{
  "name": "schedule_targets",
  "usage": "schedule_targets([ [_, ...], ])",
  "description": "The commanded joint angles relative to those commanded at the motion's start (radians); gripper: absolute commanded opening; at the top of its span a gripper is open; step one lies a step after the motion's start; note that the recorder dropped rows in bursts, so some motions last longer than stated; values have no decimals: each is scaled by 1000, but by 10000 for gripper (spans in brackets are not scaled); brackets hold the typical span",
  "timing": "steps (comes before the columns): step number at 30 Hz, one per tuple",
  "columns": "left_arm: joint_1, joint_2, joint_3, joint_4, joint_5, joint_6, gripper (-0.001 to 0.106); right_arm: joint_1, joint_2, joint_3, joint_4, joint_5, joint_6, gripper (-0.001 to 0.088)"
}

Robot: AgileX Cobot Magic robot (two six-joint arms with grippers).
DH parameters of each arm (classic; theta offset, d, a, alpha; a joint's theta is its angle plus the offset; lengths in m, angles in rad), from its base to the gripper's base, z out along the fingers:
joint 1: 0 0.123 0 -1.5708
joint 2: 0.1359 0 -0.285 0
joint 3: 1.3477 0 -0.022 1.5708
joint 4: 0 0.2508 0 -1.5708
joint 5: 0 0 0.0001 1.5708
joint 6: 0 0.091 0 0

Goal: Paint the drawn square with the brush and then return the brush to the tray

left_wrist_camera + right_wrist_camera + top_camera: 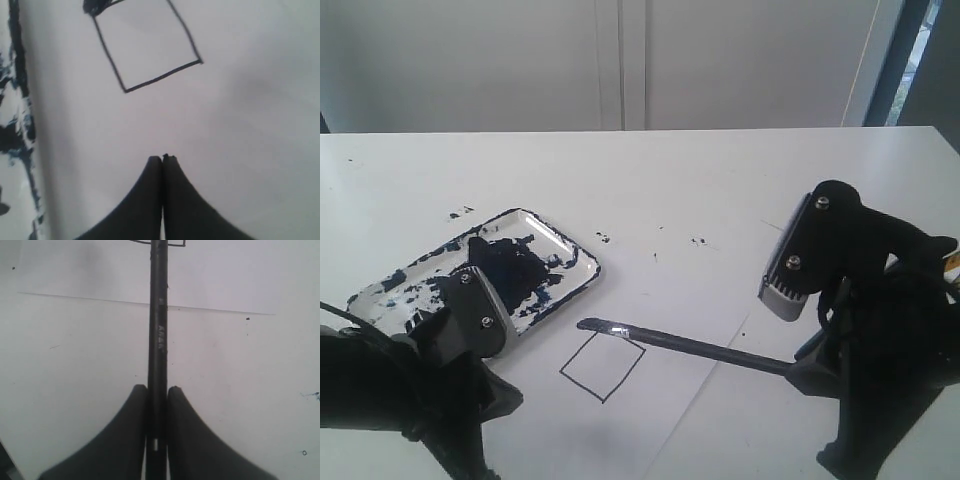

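The drawn square [603, 366] is a thin black outline on white paper, its inside still white; the left wrist view shows the drawn square [147, 45] too. The brush [690, 346] lies nearly level, its dark tip [588, 324] at the square's upper left corner, seen as a dark blob [95, 7]. My right gripper [157, 390] is shut on the black handle [158, 330]. My left gripper [162, 159] is shut on nothing, hovering over bare paper near the square. The paint-smeared white tray [560, 243] sits left of the square.
The paper sheet's edge [720, 345] runs diagonally under the brush handle. Small paint specks [699, 241] dot the white table behind it. The tray's rim [20, 75] borders the left wrist view. A white wall stands at the back.
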Motion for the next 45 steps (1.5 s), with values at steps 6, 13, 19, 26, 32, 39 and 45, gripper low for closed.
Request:
schedule_targets([
  [6,0,0,0,-27,10,-102,422,0,0,-2,-2,0,0,0],
  [13,0,0,0,-78,43,-138,533,0,0,-2,-2,-2,0,0],
  [19,0,0,6,-78,39,-151,533,0,0,-2,-2,-2,0,0],
  [26,0,2,14,-78,28,-147,533,0,0,-2,-2,1,0,0],
  [32,0,2,20,-78,28,-145,533,0,0,-2,-2,7,0,0],
  [39,0,2,33,-78,0,-141,533,0,0,-2,-2,9,0,0],
  [45,0,2,55,-78,7,-148,533,0,0,-2,-2,10,0,0],
])
